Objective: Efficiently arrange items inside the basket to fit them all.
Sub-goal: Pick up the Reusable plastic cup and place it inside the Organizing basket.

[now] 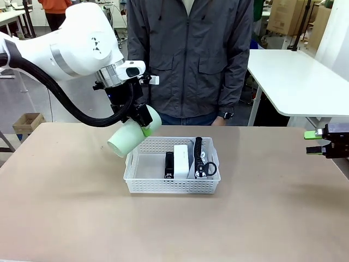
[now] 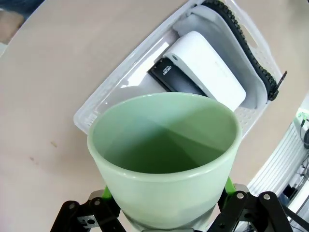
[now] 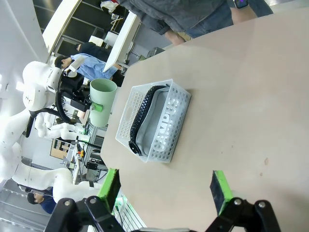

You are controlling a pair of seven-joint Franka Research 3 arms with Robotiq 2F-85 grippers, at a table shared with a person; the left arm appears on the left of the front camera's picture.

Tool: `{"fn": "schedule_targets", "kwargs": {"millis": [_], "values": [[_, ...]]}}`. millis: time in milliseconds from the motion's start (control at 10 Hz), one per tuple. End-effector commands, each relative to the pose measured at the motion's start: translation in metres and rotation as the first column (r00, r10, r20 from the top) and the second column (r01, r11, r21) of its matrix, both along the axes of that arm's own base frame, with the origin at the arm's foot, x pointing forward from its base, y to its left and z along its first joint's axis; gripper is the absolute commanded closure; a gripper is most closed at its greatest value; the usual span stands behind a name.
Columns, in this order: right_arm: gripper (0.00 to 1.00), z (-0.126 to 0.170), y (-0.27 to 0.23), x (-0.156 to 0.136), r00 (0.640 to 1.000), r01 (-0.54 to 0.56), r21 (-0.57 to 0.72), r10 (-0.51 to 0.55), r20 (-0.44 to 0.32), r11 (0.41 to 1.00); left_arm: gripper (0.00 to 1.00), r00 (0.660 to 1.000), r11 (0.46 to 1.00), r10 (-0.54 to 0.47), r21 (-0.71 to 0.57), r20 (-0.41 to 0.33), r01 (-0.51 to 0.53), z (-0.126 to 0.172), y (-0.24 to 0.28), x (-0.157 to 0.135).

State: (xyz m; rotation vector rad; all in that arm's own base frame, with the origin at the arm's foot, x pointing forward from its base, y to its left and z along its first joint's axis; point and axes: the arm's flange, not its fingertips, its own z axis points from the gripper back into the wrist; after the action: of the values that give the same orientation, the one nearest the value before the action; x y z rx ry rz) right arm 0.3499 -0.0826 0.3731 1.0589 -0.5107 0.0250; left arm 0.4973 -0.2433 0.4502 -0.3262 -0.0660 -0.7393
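My left gripper (image 1: 140, 121) is shut on the pale green cup (image 1: 128, 139). It holds the cup tilted, mouth up and to the right, above the far left corner of the white basket (image 1: 143, 184). In the left wrist view the cup (image 2: 164, 154) sits between my green pads, over the basket (image 2: 96, 108). In the basket lie a black stapler (image 1: 169, 164), a small white box (image 1: 181, 159) and the grey pouch (image 1: 195, 164) on edge along the right wall, its black strap (image 1: 198, 146) on top. The basket's left part is bare. My right gripper (image 1: 319, 142) hangs open at the table's right edge.
A person (image 1: 191, 54) in a grey jacket stands at the far side, close behind the basket. A white table (image 1: 300, 82) stands at the back right. From the right wrist, bare tabletop lies between my open right gripper (image 3: 164, 188) and the basket (image 3: 166, 128).
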Motion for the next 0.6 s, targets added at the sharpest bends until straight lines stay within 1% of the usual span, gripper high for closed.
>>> {"fn": "schedule_targets", "kwargs": {"millis": [0,100,200,300,400,500], "values": [[0.0,0.003,0.0,0.0,1.0,0.011,0.021,-0.011,-0.009,1.0,0.11,0.984,0.986,0.169,-0.003,-0.052,-0.169,0.004,-0.01,-0.014],[0.0,0.003,0.0,0.0,1.0,0.011,0.021,-0.011,-0.009,1.0,0.11,0.965,0.968,0.244,-0.04,-0.1,-0.249,0.012,-0.024,-0.027],[0.0,0.003,0.0,0.0,1.0,0.011,0.021,-0.011,-0.009,1.0,0.11,0.943,0.945,0.308,-0.07,-0.125,-0.318,0.02,-0.034,-0.036],[0.0,0.003,0.0,0.0,1.0,0.011,0.021,-0.011,-0.009,1.0,0.11,0.921,0.926,0.357,-0.068,-0.157,-0.371,0.022,-0.046,-0.042],[0.0,0.003,0.0,0.0,1.0,0.011,0.021,-0.011,-0.009,1.0,0.11,0.877,0.883,0.462,-0.025,-0.132,-0.469,0.021,-0.056,-0.047],[0.0,0.003,0.0,0.0,1.0,0.011,0.021,-0.011,-0.009,1.0,0.11,0.813,0.818,0.575,0.026,-0.09,-0.575,0.018,-0.062,-0.049]]}}
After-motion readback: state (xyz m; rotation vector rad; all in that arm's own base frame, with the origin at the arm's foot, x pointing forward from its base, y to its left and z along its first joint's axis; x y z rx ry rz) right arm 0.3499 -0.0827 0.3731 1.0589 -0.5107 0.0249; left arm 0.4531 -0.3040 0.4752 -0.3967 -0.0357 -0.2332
